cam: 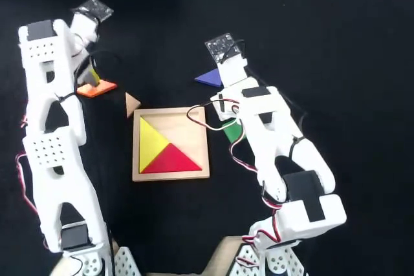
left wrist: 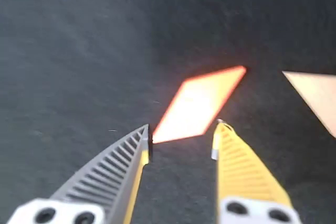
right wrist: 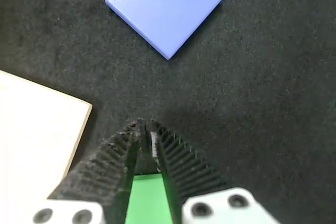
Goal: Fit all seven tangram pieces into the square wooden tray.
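Note:
The square wooden tray point(cam: 194, 135) holds a yellow triangle point(cam: 152, 139) and a red triangle point(cam: 171, 159). An orange parallelogram point(cam: 97, 88) lies left of the tray, with a small wood-coloured triangle point(cam: 132, 103) beside it. My left gripper point(left wrist: 181, 132) is open, its tips either side of the near corner of the orange parallelogram point(left wrist: 198, 103). A blue triangle point(right wrist: 167, 19) lies on the cloth ahead of my right gripper point(right wrist: 145, 125), which is shut with its tips together. A green piece point(right wrist: 147, 198) shows in the gap behind those tips; the green piece point(cam: 231, 130) lies right of the tray under the arm.
Black cloth covers the table point(cam: 336, 63). The tray's corner point(right wrist: 47, 124) sits close beside my right gripper. The wood-coloured triangle point(left wrist: 315, 95) lies near my left gripper's yellow finger point(left wrist: 241, 166). Open cloth stretches to the far right.

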Tool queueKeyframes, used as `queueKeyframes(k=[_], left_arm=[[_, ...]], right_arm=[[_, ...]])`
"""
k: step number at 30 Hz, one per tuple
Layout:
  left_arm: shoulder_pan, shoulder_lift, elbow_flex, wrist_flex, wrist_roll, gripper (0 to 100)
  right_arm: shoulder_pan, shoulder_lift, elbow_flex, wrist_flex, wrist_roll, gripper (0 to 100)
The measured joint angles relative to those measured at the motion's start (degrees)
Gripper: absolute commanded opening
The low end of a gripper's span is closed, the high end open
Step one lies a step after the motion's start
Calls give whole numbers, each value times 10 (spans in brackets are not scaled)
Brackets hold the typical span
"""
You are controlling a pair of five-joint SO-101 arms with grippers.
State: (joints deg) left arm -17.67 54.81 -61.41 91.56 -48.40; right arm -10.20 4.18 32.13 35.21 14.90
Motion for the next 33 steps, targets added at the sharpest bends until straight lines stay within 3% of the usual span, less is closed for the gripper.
queueKeyframes(k=[5, 22, 33], left_arm=[[1, 48, -13, 45, -37, 234], [4, 97, -42, 2, -23, 237], [10, 134, -63, -8, -68, 231]], right_arm=[[0, 0, 0, 0, 0, 11], [0, 0, 0, 0, 0, 11], [0, 0, 0, 0, 0, 11]])
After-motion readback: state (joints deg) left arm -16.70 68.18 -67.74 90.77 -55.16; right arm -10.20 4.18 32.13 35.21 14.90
